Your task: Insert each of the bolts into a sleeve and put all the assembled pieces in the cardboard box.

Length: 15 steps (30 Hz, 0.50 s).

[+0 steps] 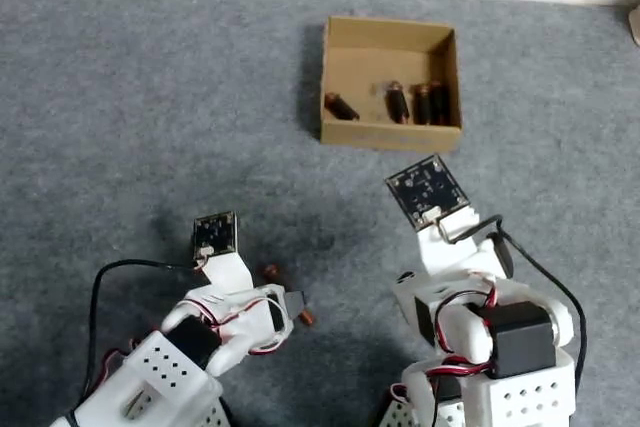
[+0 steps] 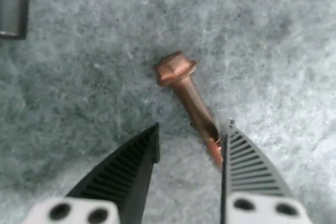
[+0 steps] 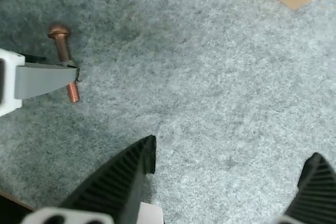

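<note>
Bolt [image 2: 191,103] first: copper, flanged hex head, bare threads at the other end. Lies flat on the grey carpet surface [image 1: 120,97], well back from the far edge and close in by the arm bases.

Left gripper [image 2: 193,127] right down on it, jaws apart, straddling the threaded half of the shaft. Not clamped yet. Shaft slanted across the gap, tip pretty much up against the inside of one finger [image 2: 247,166], plenty of room on the other side. From the high view, head poking out one side of the gripper and the threaded tip out the other.

Right gripper [image 3: 233,148] spread wide, holding nothing. Hangs over plain carpet, well apart from the bolt, over on the box's side of things.

Cardboard box [image 1: 390,135] up near the far edge of the surface, open top. A few dark pieces [image 1: 397,101] with copper ends lying inside, lined up along the box's near wall.

Also a dark grey bar [image 2: 13,3] a little way off from the bolt's head, maybe a sleeve, too cut off to call.
</note>
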Tool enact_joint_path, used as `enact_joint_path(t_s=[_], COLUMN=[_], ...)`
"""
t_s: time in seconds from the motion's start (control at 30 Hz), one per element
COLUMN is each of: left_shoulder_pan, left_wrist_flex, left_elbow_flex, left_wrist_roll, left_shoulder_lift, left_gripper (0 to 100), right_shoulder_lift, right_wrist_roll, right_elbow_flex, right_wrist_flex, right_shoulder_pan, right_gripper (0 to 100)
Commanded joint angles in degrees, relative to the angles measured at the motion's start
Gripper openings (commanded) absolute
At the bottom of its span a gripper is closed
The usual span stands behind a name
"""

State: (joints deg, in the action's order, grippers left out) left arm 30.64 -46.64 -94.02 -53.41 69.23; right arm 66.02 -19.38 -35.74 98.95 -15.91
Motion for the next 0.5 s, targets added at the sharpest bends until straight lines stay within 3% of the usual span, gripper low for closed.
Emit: enact_joint_path(t_s=[0.0, 0.37, 0.47], left_shoulder_pan=[-0.57, -0.4, -0.4], left_wrist_flex=[0.44, 0.18, 0.09], left_elbow_flex=[-0.57, -0.66, -0.75], left_wrist_roll=[0.18, -0.97, -1.05], left_shoulder_lift=[-0.66, -0.66, -0.66], left_gripper=[18, 18, 12], right_shoulder_lift=[-0.13, -0.31, -0.31], right_wrist_roll=[-0.62, -0.62, -0.53], right_elbow_flex=[0.22, 0.22, 0.22], right_wrist_flex=[-1.36, -1.27, -1.27], right_shoulder_pan=[0.31, 0.4, 0.4], right_gripper=[39.2, 39.2, 39.2])
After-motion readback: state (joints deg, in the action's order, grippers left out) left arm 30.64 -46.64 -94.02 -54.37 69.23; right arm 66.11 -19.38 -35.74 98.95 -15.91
